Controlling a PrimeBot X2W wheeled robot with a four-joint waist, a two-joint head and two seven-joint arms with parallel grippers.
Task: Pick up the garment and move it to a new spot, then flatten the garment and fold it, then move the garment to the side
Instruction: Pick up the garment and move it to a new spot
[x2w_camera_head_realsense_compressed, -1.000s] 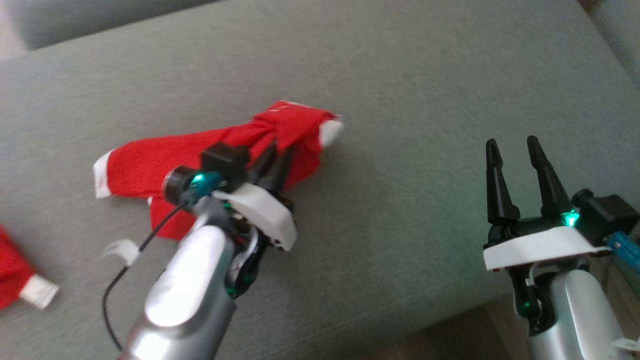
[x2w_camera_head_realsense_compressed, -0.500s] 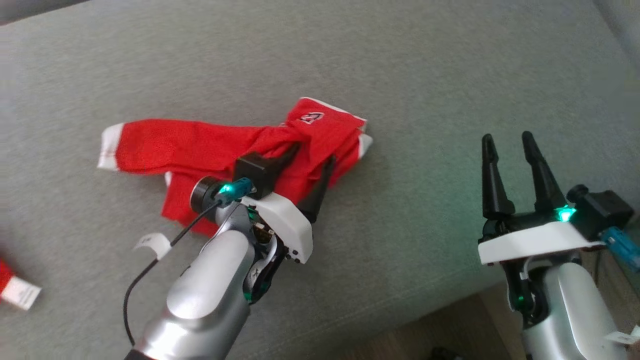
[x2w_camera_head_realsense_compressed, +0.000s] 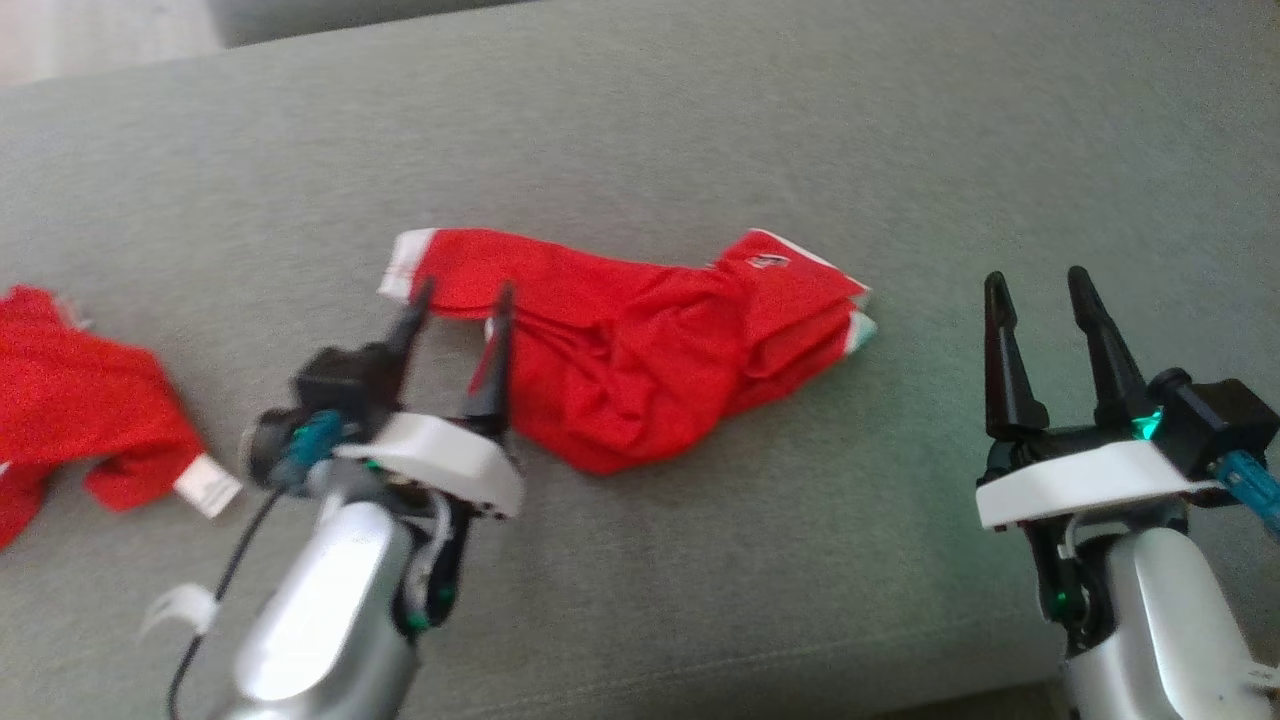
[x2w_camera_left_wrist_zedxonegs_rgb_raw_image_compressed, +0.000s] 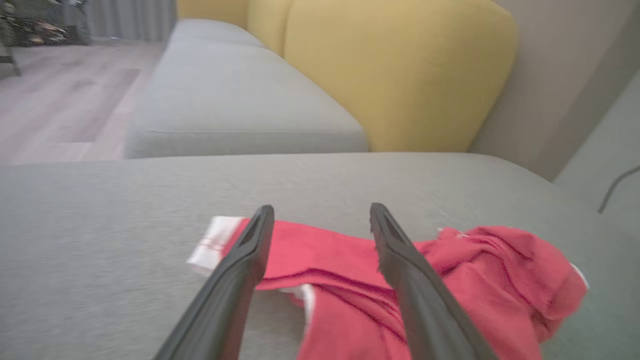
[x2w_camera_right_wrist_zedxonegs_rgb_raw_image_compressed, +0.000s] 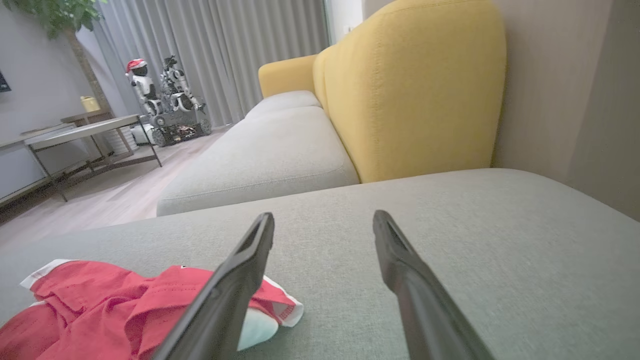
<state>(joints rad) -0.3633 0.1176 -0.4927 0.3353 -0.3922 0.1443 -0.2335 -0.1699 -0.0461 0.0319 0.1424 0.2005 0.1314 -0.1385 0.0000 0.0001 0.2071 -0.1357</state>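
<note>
The garment (x2w_camera_head_realsense_compressed: 640, 350) is a red T-shirt lying crumpled on the grey sofa cushion (x2w_camera_head_realsense_compressed: 700, 130), with a white striped sleeve cuff (x2w_camera_head_realsense_compressed: 400, 265) at its left end. My left gripper (x2w_camera_head_realsense_compressed: 466, 290) is open, its fingertips hovering at that left end with nothing between them. In the left wrist view the garment (x2w_camera_left_wrist_zedxonegs_rgb_raw_image_compressed: 480, 270) lies under and beyond the spread fingers of the left gripper (x2w_camera_left_wrist_zedxonegs_rgb_raw_image_compressed: 321, 210). My right gripper (x2w_camera_head_realsense_compressed: 1035, 278) stands open and empty, apart to the right of the garment. Seen from the right wrist, the garment (x2w_camera_right_wrist_zedxonegs_rgb_raw_image_compressed: 90, 300) is at lower left of the right gripper (x2w_camera_right_wrist_zedxonegs_rgb_raw_image_compressed: 322, 216).
A second red garment (x2w_camera_head_realsense_compressed: 70, 390) lies at the cushion's far left. A yellow back cushion (x2w_camera_left_wrist_zedxonegs_rgb_raw_image_compressed: 400, 70) rises behind the seat. The sofa's front edge runs along the bottom of the head view. A low table (x2w_camera_right_wrist_zedxonegs_rgb_raw_image_compressed: 85, 130) and small robot figures (x2w_camera_right_wrist_zedxonegs_rgb_raw_image_compressed: 160, 95) stand across the floor.
My left gripper has opened and let go of the garment, then drawn back toward its left end. The head camera has shifted. The right gripper has stayed open.
</note>
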